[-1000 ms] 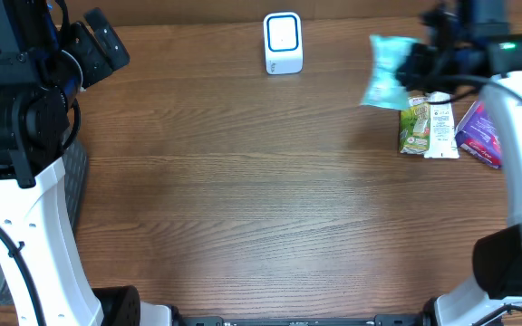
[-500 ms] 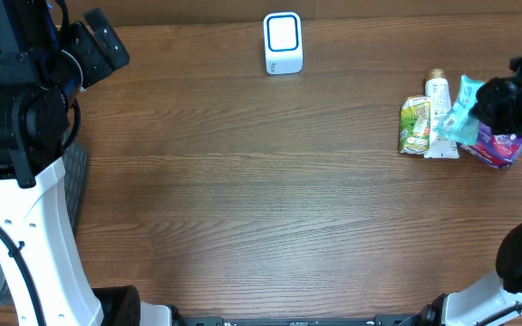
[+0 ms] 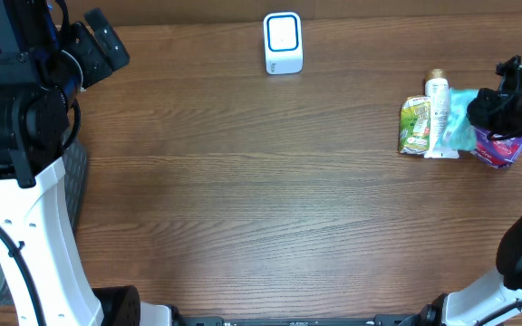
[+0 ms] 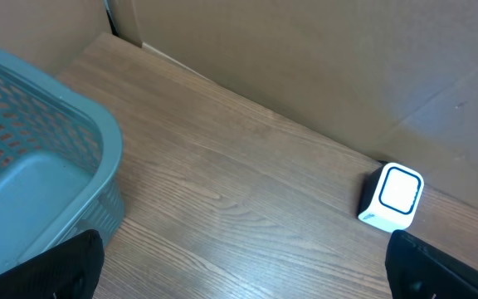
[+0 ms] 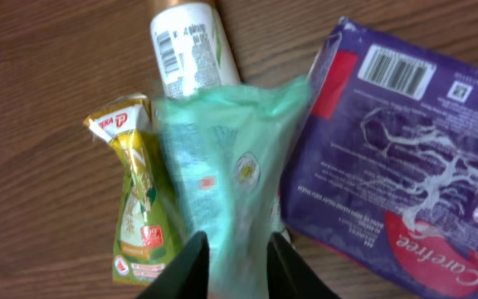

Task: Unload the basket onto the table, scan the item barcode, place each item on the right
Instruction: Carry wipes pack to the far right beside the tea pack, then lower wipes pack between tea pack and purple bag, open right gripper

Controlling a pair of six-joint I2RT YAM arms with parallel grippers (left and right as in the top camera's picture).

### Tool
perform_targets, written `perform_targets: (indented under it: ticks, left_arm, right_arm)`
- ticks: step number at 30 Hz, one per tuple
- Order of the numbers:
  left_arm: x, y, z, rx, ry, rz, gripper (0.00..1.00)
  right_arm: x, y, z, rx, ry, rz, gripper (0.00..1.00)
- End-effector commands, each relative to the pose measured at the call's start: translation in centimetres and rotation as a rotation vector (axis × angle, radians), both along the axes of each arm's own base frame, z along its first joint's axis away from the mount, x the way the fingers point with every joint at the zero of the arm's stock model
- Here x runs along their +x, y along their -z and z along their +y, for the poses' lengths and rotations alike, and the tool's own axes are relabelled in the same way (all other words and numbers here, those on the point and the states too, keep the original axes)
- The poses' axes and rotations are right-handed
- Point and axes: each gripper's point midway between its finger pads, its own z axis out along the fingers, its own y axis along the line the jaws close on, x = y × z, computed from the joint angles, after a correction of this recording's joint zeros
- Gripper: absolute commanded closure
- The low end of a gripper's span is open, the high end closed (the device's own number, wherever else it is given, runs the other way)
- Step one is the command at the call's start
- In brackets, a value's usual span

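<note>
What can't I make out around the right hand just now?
In the right wrist view:
Teal packet: blurred, print unreadable.
Right hand: only fingertips show; whether it grips the packet, cannot tell.
White tube: lower part hidden under the packet.
Purple Carefree pack: cut off by the right edge.

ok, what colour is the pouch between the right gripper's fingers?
Pale mint green pouch, best seen in the right wrist view.

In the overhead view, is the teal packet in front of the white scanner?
No, the teal packet is at the far right by the white tube, well away from the scanner.
</note>
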Motion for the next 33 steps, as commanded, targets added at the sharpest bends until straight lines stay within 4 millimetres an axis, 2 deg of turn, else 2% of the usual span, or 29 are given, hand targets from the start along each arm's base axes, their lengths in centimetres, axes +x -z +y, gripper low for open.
perform_targets:
  ticks: [1,2,5,6,7,14,18,23,29,31,33]
  left_arm:
    - [0.1,0.0,0.3,0.021,0.001,0.005,0.0]
    - [0.1,0.0,0.3,0.021,0.001,0.005,0.0]
    - [0.1,0.0,0.3,0.021,0.001,0.005,0.0]
    - [0.1,0.0,0.3,0.021,0.001,0.005,0.0]
    - [0.1,0.0,0.3,0.021,0.001,0.005,0.0]
    - [0.1,0.0,0.3,0.021,0.001,0.004,0.0]
    - [0.1,0.0,0.3,0.021,0.001,0.005,0.0]
    - [0.1,0.0,0.3,0.021,0.001,0.005,0.0]
    - [0.1,0.0,0.3,0.021,0.0,0.004,0.0]
    - [0.1,0.0,0.3,0.021,0.001,0.005,0.0]
    - [0.1,0.0,0.3,0.021,0.001,0.005,0.0]
  right_arm:
    - [0.1,0.0,-0.1,-0.027,-0.033,-0.004,0.67]
    - [0.2,-0.1,0.2,-0.015,-0.04,-0.009,0.57]
    - [0.6,-0.7,1.4,0.05,-0.067,-0.037,0.12]
    - [0.6,-1.2,1.7,0.072,-0.067,-0.043,0.02]
    - [0.7,-1.8,2.1,0.089,-0.075,-0.048,0.0]
    - [0.5,-8.7,5.3,0.251,-0.141,-0.092,0.0]
    - [-0.6,-11.2,7.4,0.283,-0.164,-0.057,0.0]
    - [-1.5,-11.2,10.4,0.31,-0.213,0.002,0.0]
    - [-1.6,-10.9,13.6,0.312,-0.292,0.019,0.0]
    - [-1.5,-10.7,13.9,0.287,-0.3,0.025,0.0]
    - [-1.4,-10.1,12.8,0.211,-0.28,0.039,0.0]
